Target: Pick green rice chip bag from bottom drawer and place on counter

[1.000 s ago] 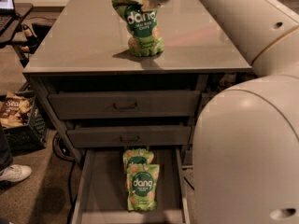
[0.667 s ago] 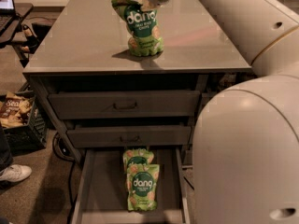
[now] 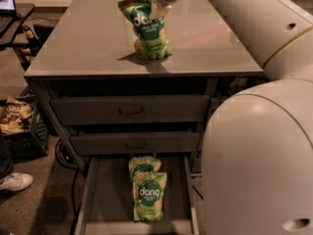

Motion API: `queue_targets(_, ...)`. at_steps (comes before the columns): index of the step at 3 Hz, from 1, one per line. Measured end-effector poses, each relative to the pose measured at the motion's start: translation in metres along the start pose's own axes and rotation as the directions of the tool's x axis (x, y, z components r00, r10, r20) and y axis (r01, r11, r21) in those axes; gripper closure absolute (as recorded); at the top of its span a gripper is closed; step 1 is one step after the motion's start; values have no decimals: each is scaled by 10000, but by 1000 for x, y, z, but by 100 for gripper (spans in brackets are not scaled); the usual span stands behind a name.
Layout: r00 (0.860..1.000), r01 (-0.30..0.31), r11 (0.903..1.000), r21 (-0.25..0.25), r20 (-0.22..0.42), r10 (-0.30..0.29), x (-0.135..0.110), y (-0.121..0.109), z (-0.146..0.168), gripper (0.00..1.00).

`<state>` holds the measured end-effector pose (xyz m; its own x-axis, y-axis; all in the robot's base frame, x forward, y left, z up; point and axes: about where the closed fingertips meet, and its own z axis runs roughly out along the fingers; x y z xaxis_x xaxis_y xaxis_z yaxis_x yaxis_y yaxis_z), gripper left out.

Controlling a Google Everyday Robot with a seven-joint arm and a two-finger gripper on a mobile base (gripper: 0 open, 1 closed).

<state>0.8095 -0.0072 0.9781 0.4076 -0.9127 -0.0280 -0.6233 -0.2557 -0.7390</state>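
Only the gripper's jaws had visibly moved over the last second, opening: the green rice chip bag [image 3: 146, 31] stood on the same spot of the worktop [image 3: 73, 48], and the gripper [image 3: 159, 5] hung over it as before.

From the one camera view, the gripper was cut off by the top edge, and its lower end overlapped the bag's crumpled top. The jaws were apart, not clamped on that top. The bag stood upright, set back from the worktop's front edge.

Green bags numbered three: that one, and two in the open bottom drawer [image 3: 105, 199], where the front bag [image 3: 149, 202] covered the lower part of the rear bag [image 3: 144, 164]. Two closed drawers sat above, an upper drawer [image 3: 128, 109] and a lower drawer [image 3: 134, 143]. The robot's pale arm [image 3: 254, 146] hid the right side. One brown bag [image 3: 14, 117] lay in a crate [image 3: 29, 141] at the left, its print hard to read.
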Motion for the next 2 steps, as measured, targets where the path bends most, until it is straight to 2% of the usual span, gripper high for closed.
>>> queue_targets(1, 10000, 0, 10000, -1, 0, 0, 0, 0, 0, 0)
queue_targets(2, 10000, 0, 10000, -1, 0, 0, 0, 0, 0, 0)
